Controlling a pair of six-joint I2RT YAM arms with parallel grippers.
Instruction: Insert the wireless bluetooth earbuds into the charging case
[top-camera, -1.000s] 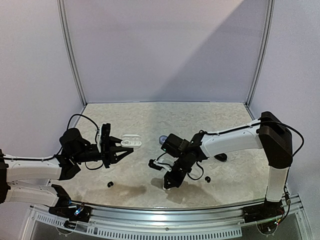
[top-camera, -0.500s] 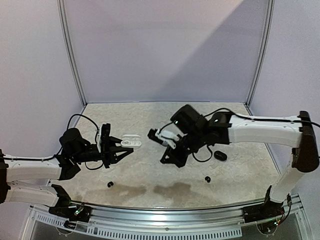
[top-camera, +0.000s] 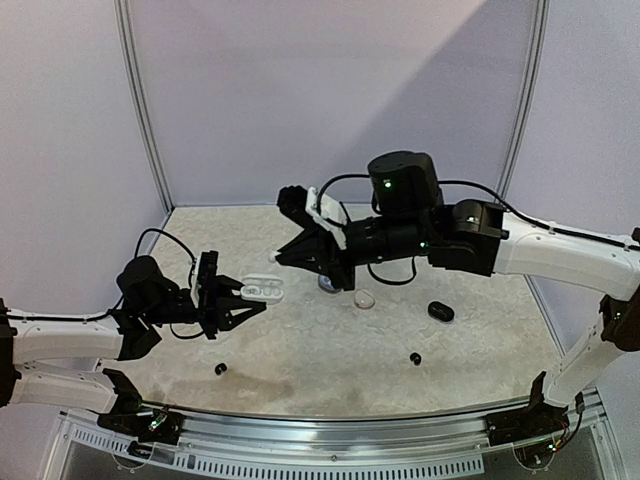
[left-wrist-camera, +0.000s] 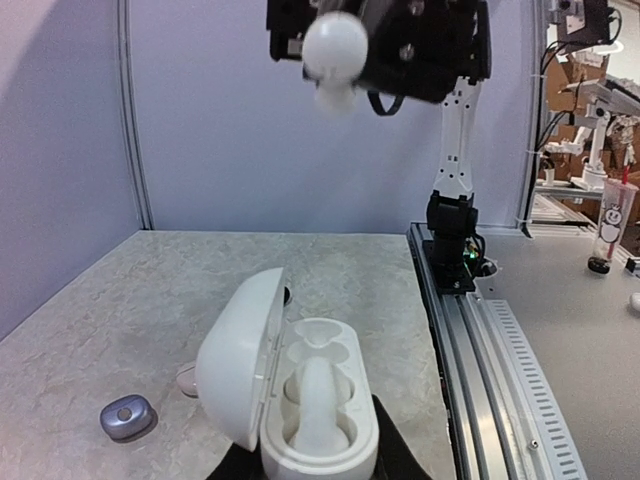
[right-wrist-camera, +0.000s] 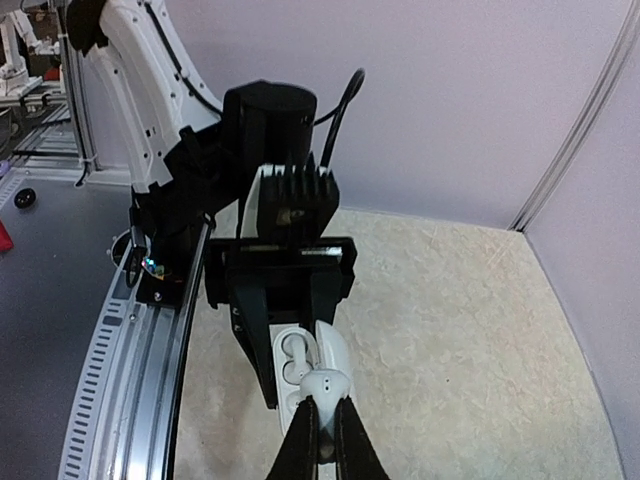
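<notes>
Your right gripper (right-wrist-camera: 322, 405) has its jaws pinched nearly together on a white earbud (right-wrist-camera: 324, 381). It holds the earbud only at the very tips, at the bottom centre of the right wrist view. Your left gripper (top-camera: 232, 299) is clamped on the open charging case (left-wrist-camera: 318, 420), low in the middle of the left wrist view. Its lid (left-wrist-camera: 238, 372) is swung up on the left side. One pocket seems to hold a white stemmed bud, though I can't be sure. The other pocket looks free.

The main risk is a drop. The earbud is round and looks slick, and it hangs above the case, in the upper centre of the left wrist view. If you loosen early, or it twists in the tips, it will likely fall to the table (top-camera: 300, 350). From there it could roll toward the rail (top-camera: 330, 425) at the bottom of the overhead view.

The second risk is alignment. The pocket is shaped, so an earbud arriving rotated would probably sit proud or jam. Pressing down on it could tip the case in the left jaws, which grip it only at the end nearest the bottom of the left wrist view.

Third, the raised lid stands close to your way in. If you clip it, the case may shut or shift.

Last, aim for the free pocket, not the filled one.
</notes>
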